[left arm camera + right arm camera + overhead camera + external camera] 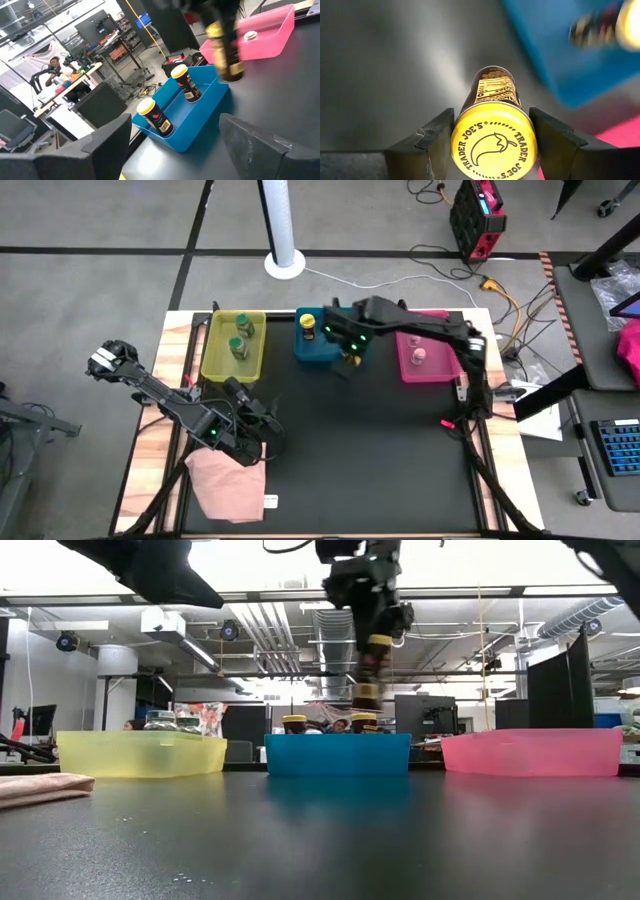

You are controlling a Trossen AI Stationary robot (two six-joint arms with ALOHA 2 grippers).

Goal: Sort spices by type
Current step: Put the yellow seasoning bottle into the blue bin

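Note:
My right gripper [352,358] is shut on a yellow-lidded spice jar [367,680] in the air by the near right corner of the blue bin [312,348]. Two yellow-lidded jars [152,115] [185,82] stand in the blue bin. Two green-lidded jars [245,326] [238,346] stand in the yellow bin [215,350]. Two jars stand in the pink bin [438,368]. My left gripper [262,432] is open and empty near the table's left front, facing the bins. My right gripper pinches the jar's yellow lid [460,142] by its two opposite sides between its two fingers [432,142]. The fingers come from above, pointing down. The jar hangs upright below them, lifted clear, its bottom [366,702] above the blue bin's rim height.
A pink cloth [228,480] lies at the table's near left corner, beside my left arm. The three bins stand in a row along the far edge. The black mat [370,460] stretches between the bins and the near edge.

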